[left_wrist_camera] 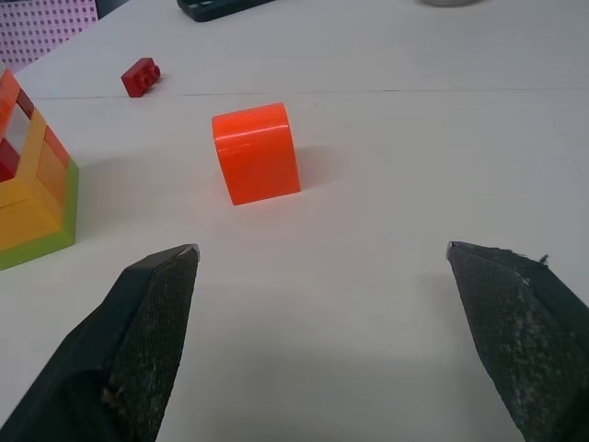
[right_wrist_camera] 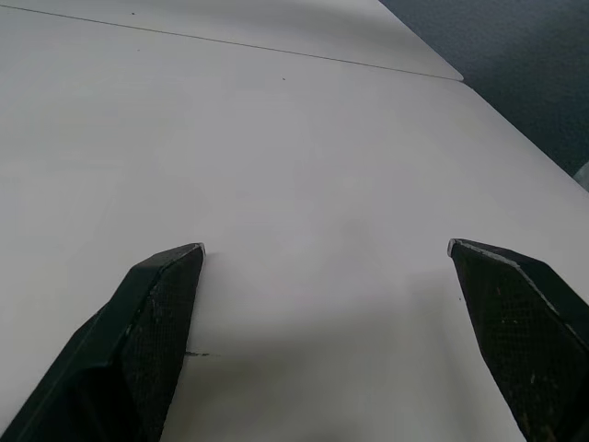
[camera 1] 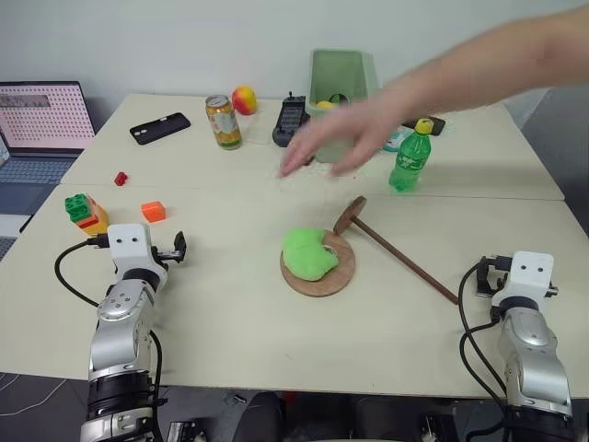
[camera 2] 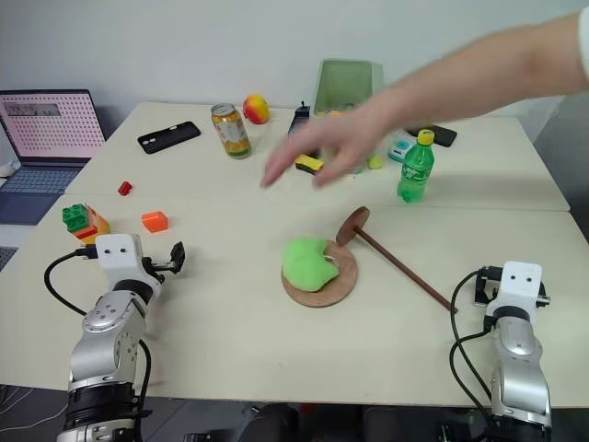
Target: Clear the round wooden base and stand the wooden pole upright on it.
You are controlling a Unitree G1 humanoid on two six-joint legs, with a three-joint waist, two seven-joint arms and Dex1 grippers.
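- My left gripper (left_wrist_camera: 322, 267) hangs spread wide and empty over the table (camera 1: 230, 313), an orange block (left_wrist_camera: 256, 152) just ahead at 12 o'clock
- My right gripper (right_wrist_camera: 327, 253) is likewise spread, grasping nothing
- The round wooden base (camera 1: 322, 276) lies mid-table under a green lump (camera 1: 308, 253)
- The wooden pole (camera 1: 405, 260) lies flat at the base's 3 o'clock, its disc end touching the rim
- A person's hand (camera 1: 345, 138) reaches in at 12 o'clock

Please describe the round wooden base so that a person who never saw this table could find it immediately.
Look at the middle of the near white table, between the two robot arms. There lies the round wooden base, a flat reddish-brown disc with a green lump on it. The wooden pole lies beside it, its smaller end disc at the base's far edge.
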